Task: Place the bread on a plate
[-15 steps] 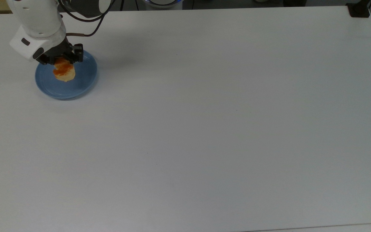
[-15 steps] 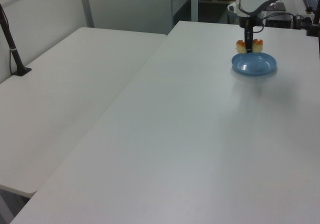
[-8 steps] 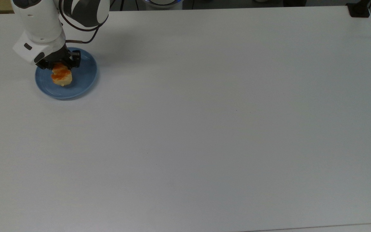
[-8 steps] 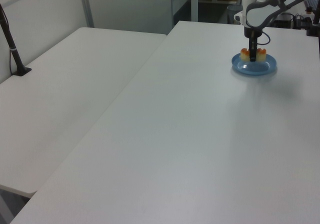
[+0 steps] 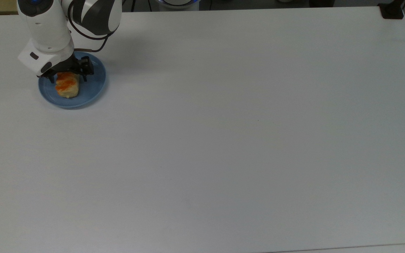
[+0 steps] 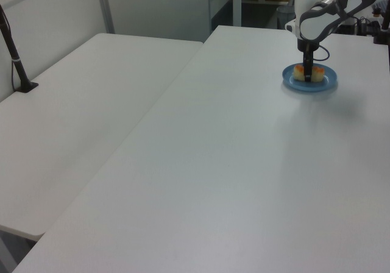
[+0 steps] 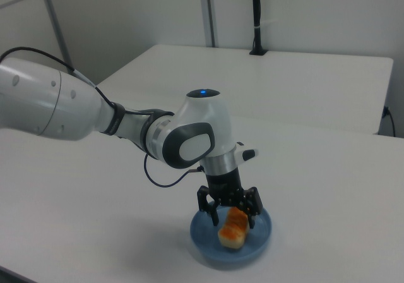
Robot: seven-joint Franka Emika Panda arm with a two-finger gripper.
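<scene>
bread (image 7: 232,228) on plate (image 7: 260,240), claw (image 7: 233,215) fingers clear either side

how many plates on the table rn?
1. The plate sits near the top view's upper-left corner of the table, with the bread lying on it and the gripper open around the bread. The arm could hide little else.

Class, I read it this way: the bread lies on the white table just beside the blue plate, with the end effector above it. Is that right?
Not quite. The bread lies on the blue plate itself, inside its rim, not on the white table beside it; the right view shows this plainly. The rest holds: the end effector is above the bread, its fingers spread to either side of it.
</scene>
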